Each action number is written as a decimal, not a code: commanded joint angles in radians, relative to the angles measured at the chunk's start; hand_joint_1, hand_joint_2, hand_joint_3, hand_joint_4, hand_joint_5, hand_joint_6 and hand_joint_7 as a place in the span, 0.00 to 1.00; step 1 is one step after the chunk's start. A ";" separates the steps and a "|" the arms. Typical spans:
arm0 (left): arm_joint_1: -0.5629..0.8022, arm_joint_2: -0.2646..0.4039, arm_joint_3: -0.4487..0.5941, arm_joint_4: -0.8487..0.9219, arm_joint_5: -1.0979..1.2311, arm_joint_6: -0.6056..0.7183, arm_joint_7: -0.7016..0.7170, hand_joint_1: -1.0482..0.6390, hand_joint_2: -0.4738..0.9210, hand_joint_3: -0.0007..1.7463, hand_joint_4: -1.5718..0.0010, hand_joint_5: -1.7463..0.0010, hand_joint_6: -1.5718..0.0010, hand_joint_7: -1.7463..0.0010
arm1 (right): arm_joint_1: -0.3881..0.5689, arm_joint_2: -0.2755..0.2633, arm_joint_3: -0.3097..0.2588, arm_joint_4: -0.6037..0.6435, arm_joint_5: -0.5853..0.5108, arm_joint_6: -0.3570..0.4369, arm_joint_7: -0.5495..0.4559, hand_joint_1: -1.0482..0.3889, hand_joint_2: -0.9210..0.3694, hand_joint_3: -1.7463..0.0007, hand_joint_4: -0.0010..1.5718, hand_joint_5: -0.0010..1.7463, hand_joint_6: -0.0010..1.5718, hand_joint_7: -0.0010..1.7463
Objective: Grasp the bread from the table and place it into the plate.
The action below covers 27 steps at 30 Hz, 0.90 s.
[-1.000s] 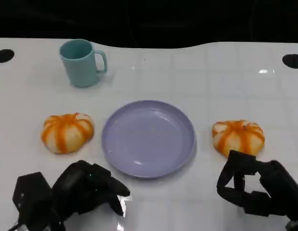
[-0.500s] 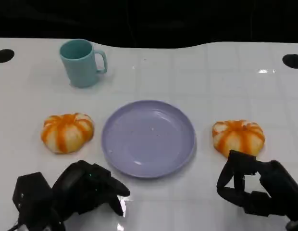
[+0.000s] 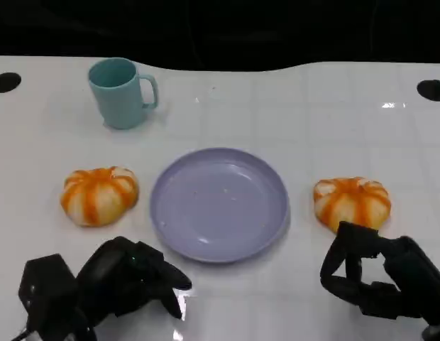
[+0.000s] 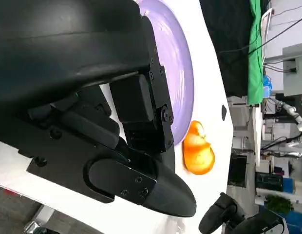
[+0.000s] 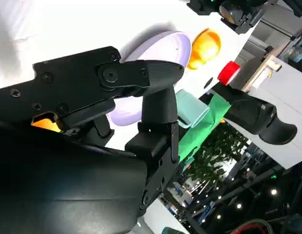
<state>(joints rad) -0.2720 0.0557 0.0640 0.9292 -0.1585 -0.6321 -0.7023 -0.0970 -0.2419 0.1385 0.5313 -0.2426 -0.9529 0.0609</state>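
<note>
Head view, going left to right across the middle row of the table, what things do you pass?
Left bread → purple plate → right bread.

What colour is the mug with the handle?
The mug is light teal; the head view shows it best.

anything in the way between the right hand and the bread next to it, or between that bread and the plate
Nothing visible. The right hand sits just in front of the right bread, with no bare table showing between them. From that bread to the plate there is bare white table. The cup stands far off.
</note>
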 commanded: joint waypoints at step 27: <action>0.000 0.022 0.005 -0.001 -0.004 -0.009 -0.004 0.00 1.00 0.05 0.20 0.45 0.00 0.96 | -0.008 -0.010 -0.014 -0.001 -0.001 -0.007 -0.016 0.45 0.00 0.86 0.56 1.00 0.47 1.00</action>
<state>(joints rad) -0.2720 0.0575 0.0640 0.9293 -0.1586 -0.6326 -0.7023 -0.1014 -0.2419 0.1380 0.5313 -0.2428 -0.9529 0.0530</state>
